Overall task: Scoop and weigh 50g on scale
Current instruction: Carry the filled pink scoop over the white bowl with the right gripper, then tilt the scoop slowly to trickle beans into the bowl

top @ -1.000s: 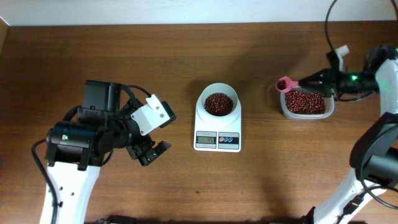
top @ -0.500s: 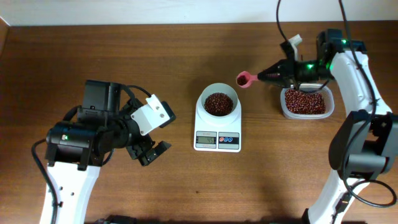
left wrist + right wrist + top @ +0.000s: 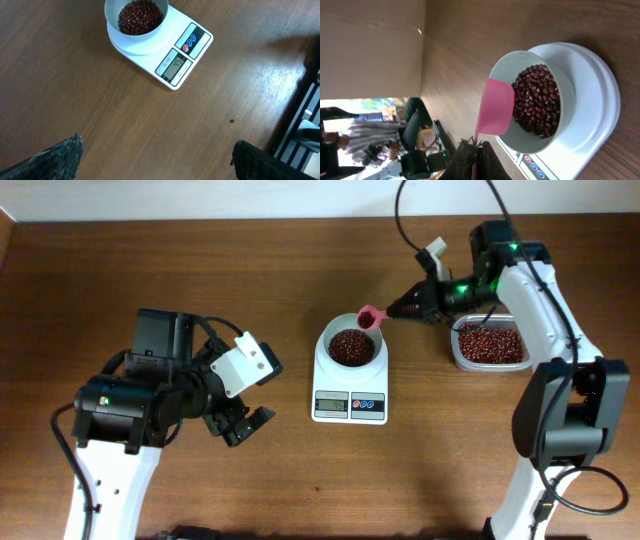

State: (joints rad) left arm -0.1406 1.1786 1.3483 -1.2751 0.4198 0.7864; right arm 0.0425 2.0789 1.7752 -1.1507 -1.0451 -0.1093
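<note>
The scale (image 3: pixel 349 388) sits near the middle of the tabletop (image 3: pixel 300 260), its display and buttons turned toward the near edge; the digits are too small to read with certainty. Its round white bowl (image 3: pixel 327 340) holds a heap of dark red-brown beans (image 3: pixel 351 347) that covers the bottom. The right gripper (image 3: pixel 408 307) is clamped on the handle of a pink spoon (image 3: pixel 371 317), reaching in from the right side of the tabletop. The scoop end hangs at the bowl's rim on the side facing the far right corner, and in the wrist view it overlaps that rim; only the back of the scoop shows, but the overhead view shows dark red beans in it. A clear tub (image 3: pixel 492 367) with more of the same beans stands toward the right edge, apart from the scale and just beside the right arm. The left gripper (image 3: pixel 240 423) hovers over the left half of the tabletop, closer to the near edge, well apart from the scale, its jaws spread wide and holding nothing.
</note>
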